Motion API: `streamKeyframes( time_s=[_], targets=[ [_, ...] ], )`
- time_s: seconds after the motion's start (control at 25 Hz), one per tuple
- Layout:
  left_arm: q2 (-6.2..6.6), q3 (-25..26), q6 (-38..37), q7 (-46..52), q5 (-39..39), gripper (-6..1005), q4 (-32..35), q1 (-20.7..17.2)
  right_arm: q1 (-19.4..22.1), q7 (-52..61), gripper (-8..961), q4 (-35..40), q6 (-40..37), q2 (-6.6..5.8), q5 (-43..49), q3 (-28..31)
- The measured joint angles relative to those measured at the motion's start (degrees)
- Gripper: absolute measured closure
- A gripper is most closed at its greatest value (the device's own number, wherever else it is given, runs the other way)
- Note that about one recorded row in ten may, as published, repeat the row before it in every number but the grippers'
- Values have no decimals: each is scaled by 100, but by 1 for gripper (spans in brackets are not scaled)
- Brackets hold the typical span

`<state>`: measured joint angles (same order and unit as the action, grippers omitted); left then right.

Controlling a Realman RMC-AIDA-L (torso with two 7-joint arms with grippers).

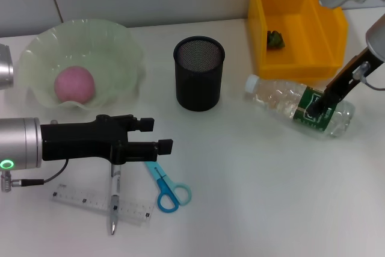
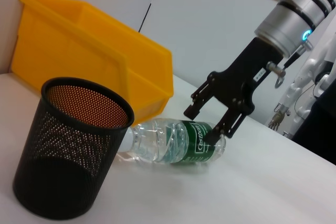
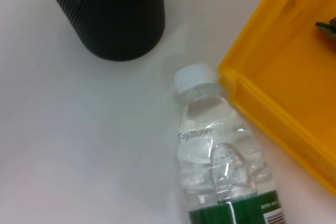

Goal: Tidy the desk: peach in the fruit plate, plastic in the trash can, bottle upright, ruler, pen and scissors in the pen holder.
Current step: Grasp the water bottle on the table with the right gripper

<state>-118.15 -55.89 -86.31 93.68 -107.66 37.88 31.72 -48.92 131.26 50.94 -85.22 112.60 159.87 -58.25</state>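
A clear water bottle (image 1: pixel 298 105) with a green label lies on its side at the right, cap toward the black mesh pen holder (image 1: pixel 199 73). My right gripper (image 1: pixel 319 109) is open, its fingers astride the bottle's label end; the left wrist view shows this (image 2: pixel 203 124). A pink peach (image 1: pixel 75 84) lies in the pale green fruit plate (image 1: pixel 36 58). My left gripper (image 1: pixel 157 135) is open and empty, above the pen (image 1: pixel 113 200), the clear ruler (image 1: pixel 90 203) and the blue scissors (image 1: pixel 167 189). A green piece of plastic (image 1: pixel 276 39) lies in the yellow bin (image 1: pixel 301 58).
The yellow bin stands right behind the bottle, close to its cap (image 3: pixel 195 78). The pen lies across the ruler near the table's front edge. The pen holder (image 2: pixel 68 156) stands between plate and bottle.
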Motion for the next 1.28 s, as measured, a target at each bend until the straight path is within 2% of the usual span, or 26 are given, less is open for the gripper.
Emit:
streamKeyframes(
  time_s=[0.28,0.36,0.52,0.72,0.96,1.28],
  targets=[
    [3,-1,-13,1,2,185,0,0,-76,-6,147,-246,218,70,191,-79],
    [3,0,-15,1,6,185,0,-3,-98,-57,147,-281,313,156,258,-121],
    [9,0,-17,2,9,185,0,-9,-99,-92,148,-302,426,243,285,-138],
    [21,0,-17,-8,9,185,6,-9,-183,-92,148,-510,507,282,290,-194],
    [21,0,-17,-34,9,185,0,-9,-184,-95,149,-540,550,401,308,-276],
    [27,0,-17,-14,9,185,15,-3,-99,-54,149,-533,555,447,318,-365]
  ],
)
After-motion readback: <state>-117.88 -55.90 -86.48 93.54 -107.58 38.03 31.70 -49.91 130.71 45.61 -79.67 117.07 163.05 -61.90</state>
